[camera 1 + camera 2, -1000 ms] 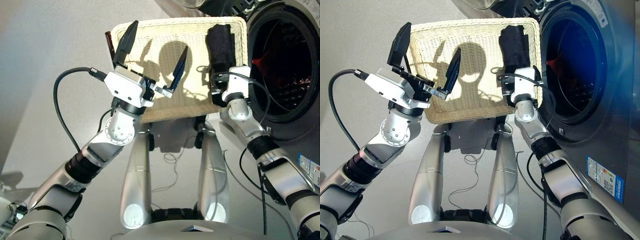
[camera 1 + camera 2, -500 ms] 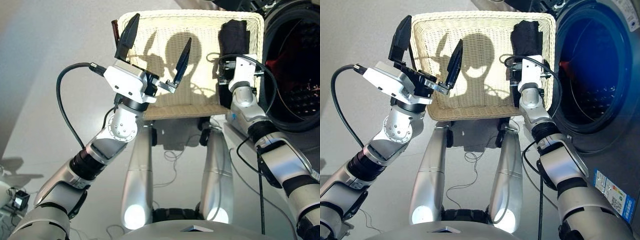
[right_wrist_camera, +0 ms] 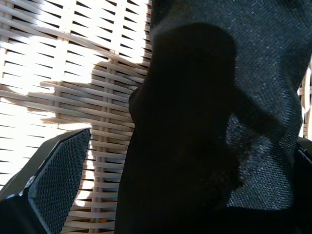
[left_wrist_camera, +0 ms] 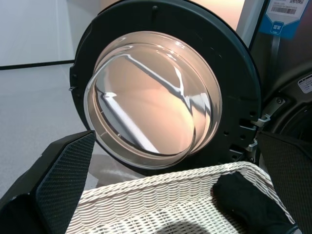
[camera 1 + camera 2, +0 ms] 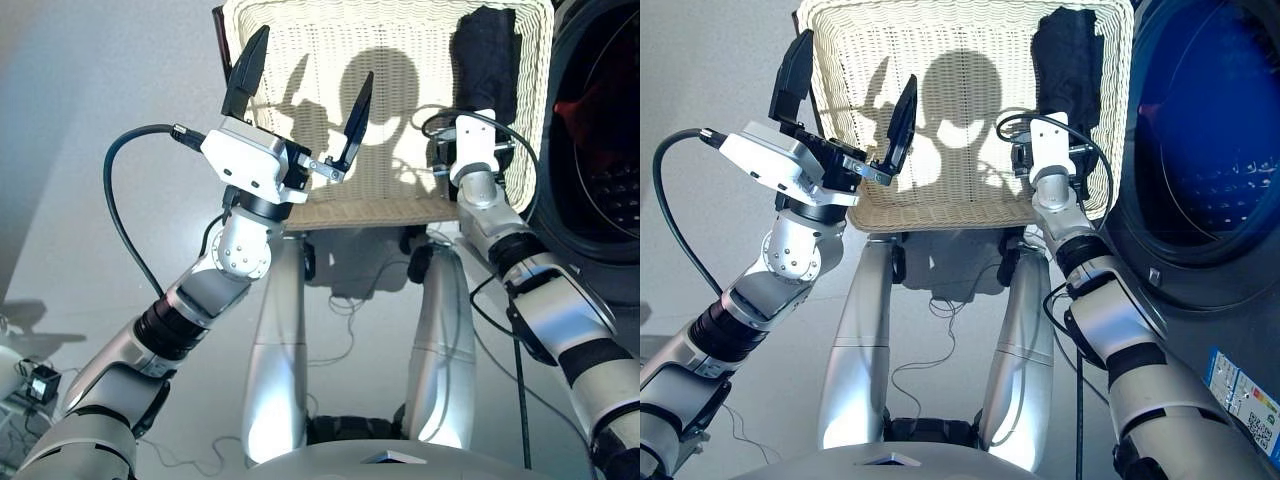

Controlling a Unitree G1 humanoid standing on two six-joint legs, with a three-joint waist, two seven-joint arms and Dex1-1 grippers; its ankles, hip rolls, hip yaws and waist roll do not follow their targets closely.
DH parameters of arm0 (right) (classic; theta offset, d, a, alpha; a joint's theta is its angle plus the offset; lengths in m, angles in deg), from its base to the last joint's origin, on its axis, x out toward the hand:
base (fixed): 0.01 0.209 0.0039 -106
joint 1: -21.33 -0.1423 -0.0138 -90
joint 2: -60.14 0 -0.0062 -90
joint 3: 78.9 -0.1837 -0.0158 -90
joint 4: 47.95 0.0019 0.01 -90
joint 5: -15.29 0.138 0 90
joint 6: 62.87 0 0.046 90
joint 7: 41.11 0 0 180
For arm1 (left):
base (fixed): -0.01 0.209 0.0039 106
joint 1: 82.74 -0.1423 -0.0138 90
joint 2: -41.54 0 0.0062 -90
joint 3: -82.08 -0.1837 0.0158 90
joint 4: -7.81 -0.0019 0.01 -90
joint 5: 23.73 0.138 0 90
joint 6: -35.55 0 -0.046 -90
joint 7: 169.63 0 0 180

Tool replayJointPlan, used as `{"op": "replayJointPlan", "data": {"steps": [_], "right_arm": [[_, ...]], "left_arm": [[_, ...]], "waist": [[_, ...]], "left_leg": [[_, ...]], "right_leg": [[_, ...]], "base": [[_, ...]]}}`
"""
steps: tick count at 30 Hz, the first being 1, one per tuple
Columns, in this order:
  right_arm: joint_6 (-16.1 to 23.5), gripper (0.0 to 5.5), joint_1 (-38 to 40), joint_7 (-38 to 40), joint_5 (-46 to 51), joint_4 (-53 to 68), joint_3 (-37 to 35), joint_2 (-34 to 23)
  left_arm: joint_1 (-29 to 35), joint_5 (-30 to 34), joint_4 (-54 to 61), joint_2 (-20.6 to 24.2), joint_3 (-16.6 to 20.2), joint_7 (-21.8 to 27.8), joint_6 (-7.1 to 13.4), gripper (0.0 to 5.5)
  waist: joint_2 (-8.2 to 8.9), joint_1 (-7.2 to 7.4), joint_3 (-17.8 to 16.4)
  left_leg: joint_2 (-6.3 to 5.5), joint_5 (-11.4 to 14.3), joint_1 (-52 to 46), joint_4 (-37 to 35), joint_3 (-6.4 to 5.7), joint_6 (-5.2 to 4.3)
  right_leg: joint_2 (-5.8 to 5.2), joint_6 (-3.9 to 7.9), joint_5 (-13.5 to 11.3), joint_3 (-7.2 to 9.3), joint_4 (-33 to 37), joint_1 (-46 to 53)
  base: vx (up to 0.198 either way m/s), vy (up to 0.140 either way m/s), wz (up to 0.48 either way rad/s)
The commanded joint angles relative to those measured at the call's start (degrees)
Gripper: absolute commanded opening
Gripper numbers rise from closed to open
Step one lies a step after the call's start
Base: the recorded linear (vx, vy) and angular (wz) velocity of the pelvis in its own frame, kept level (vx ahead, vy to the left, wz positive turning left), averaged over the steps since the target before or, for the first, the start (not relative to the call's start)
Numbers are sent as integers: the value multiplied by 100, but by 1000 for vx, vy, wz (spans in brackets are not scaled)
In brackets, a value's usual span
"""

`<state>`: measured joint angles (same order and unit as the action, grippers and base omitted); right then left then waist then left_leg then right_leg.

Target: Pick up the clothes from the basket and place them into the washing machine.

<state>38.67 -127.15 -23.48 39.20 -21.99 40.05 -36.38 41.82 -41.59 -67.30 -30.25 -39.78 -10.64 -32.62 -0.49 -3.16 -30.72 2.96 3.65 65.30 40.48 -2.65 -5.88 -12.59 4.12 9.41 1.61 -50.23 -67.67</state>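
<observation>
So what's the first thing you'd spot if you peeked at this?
The big cream-white wicker basket up front, with one black folded cloth at its right end. The right gripper straddles that cloth, and the left gripper hangs wide open over the basket's bare left side.
</observation>
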Motion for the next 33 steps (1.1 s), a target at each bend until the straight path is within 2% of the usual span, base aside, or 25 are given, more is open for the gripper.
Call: {"op": "replayJointPlan", "data": {"steps": [1,8,19,33], "right_arm": [[17,550,-111,-11,127,-140,-96,-47],[40,550,-141,8,368,-245,-243,-54],[29,550,-509,519,406,-628,-535,-189],[-76,550,-800,474,560,-904,-562,-567]], "left_arm": [[-7,214,681,-180,157,-80,196,550],[-31,194,698,-128,154,-115,183,550],[-116,92,814,29,201,-238,180,550],[-207,-72,995,176,254,-236,183,550]], "waist": [[-589,-2,93],[-601,21,93],[-581,41,93],[-591,42,93]], "left_leg": [[219,413,-106,421,332,-14],[200,504,-36,614,341,-5],[198,536,-19,647,369,21],[183,581,94,792,371,26]], "right_leg": [[161,205,34,-7,152,34],[149,204,123,-23,-37,-27],[142,210,84,-47,-10,-40],[105,214,95,-63,-134,-135]], "base": [[0,0,0],[0,0,0],[0,0,0],[0,0,0]]}}
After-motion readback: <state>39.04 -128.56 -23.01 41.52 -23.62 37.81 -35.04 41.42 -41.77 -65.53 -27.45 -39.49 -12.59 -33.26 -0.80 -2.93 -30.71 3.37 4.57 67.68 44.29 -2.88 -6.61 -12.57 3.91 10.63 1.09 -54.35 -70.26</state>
